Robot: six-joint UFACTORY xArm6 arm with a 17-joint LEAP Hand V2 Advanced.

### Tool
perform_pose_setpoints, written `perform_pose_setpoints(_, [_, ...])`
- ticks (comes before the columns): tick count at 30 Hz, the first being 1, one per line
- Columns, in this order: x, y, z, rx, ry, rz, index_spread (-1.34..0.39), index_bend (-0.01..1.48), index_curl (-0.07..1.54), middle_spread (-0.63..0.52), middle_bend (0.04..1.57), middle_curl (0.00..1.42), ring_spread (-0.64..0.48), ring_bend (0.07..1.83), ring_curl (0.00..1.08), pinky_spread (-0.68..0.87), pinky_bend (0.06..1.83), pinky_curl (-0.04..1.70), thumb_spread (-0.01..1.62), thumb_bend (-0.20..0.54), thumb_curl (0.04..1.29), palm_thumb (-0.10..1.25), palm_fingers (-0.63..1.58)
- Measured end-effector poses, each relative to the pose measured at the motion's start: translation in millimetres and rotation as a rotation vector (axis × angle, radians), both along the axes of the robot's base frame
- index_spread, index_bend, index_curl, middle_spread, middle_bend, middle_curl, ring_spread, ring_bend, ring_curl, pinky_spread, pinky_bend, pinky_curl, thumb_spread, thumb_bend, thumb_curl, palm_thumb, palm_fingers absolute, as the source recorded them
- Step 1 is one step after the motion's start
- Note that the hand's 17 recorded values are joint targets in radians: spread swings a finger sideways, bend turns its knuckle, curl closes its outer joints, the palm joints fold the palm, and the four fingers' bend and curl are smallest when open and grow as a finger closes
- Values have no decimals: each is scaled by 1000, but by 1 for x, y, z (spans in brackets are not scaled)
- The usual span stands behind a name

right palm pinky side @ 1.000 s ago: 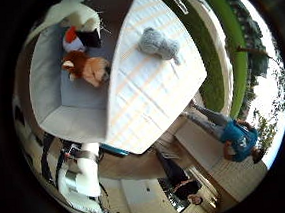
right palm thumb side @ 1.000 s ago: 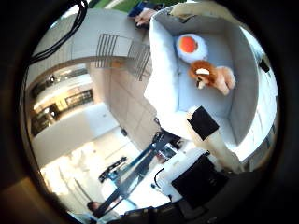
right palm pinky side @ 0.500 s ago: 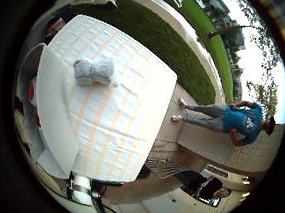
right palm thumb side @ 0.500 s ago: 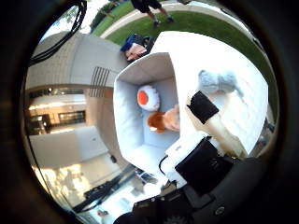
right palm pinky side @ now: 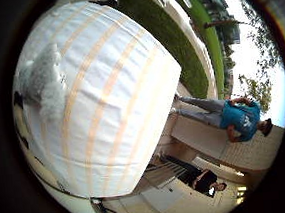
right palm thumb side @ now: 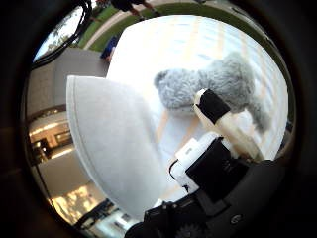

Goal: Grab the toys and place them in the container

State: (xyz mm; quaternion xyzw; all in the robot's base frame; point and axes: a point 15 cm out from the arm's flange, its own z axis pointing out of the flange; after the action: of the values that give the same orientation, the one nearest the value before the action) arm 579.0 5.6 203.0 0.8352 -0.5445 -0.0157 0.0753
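A grey plush toy [right palm thumb side: 213, 81] lies on the white cloth with pale orange stripes that covers the table [right palm pinky side: 112, 99]. In the thumb side palm view my hand [right palm thumb side: 226, 164] is close above the toy. One white and black finger [right palm thumb side: 210, 105] reaches out nearly straight, with its tip at the toy's edge. The fingers are not curled round anything. The pale fabric container [right palm thumb side: 107, 139] stands on the table right beside the toy.
The little finger side palm view is filled by the tablecloth, with the table's edge toward a green lawn [right palm pinky side: 182, 38] and a paved path [right palm pinky side: 211, 141]. A building front [right palm thumb side: 50, 94] lies beyond the container.
The hand has come down close to the grey toy, which now fills much more of the view. The container's inside, with an orange and a brown toy, has gone out of view.
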Motion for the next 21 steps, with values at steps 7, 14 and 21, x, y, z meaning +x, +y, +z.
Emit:
perform_pose_setpoints(7, [-20, -8, -26, -72, 110, 30, -70, 185, 257, -34, 253, 398, 261, 504, 334, 409, 414, 275, 1105, -33, 439, 667, 422])
perform_pose_setpoints(14, [-44, -8, -37, -83, 216, 31, -233, 128, 235, -121, 578, 540, 155, 838, 430, 428, 606, 300, 1113, -20, 431, 693, 1110])
perform_pose_setpoints(21, [-43, -13, -14, -68, 183, 15, -452, 211, 181, -208, 848, 774, 24, 1211, 642, 402, 1010, 522, 1108, 23, 484, 901, 1092])
